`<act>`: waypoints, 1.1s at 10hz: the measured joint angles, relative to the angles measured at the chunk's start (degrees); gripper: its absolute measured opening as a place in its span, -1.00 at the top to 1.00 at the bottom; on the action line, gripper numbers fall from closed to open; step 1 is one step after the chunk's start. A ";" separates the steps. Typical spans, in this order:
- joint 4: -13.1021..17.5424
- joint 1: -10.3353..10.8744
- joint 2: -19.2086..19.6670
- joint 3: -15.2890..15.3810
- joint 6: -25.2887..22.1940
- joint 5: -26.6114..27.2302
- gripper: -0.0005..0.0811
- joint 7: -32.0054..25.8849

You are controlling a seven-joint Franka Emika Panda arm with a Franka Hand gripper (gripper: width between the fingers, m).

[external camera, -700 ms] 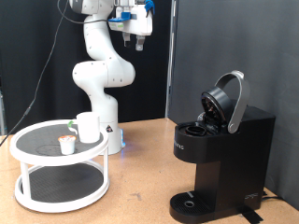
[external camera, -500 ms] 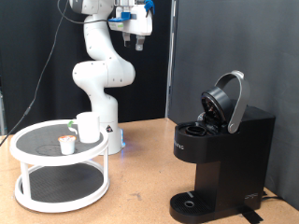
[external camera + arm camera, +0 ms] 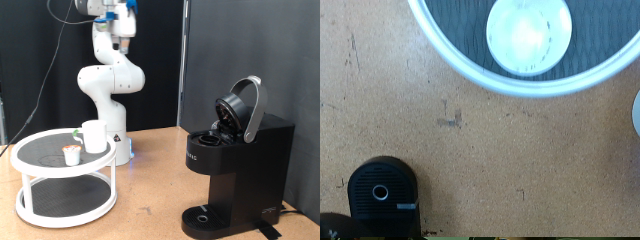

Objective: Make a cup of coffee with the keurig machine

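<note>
The white cup (image 3: 94, 136) stands upright on the top shelf of a round white two-tier stand (image 3: 40, 165) at the exterior view's left. A small white pod (image 3: 71, 153) with an orange lid sits beside it. The black keurig machine (image 3: 240, 165) stands at the right with its lid raised. My gripper (image 3: 123, 42) hangs high near the top of the exterior view, far above the stand, and holds nothing that shows. The wrist view looks straight down on the cup (image 3: 528, 33), the stand's rim (image 3: 470, 72) and the machine's round drip tray (image 3: 382, 192); my fingers do not show there.
The white arm base (image 3: 112, 100) stands behind the stand. A black panel rises behind the machine. Brown tabletop (image 3: 150, 190) lies between stand and machine. A white edge (image 3: 637, 110) shows at the wrist view's border.
My gripper has swung towards the exterior view's left, from above the table's middle to nearer over the stand. The cup, pod and machine have not moved.
</note>
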 joint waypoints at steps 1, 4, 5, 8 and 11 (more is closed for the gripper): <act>0.41 -0.62 0.35 -1.54 0.27 -0.94 -0.81 -1.30; 0.71 -0.95 0.87 -2.19 0.08 -1.08 -0.81 -2.41; 0.71 -1.01 0.86 -2.52 0.04 -1.10 -0.81 -2.95; 0.96 -2.08 1.27 -6.08 0.01 -3.73 -0.81 -7.06; 2.32 -3.25 2.96 -10.92 0.12 -6.63 -0.81 -12.63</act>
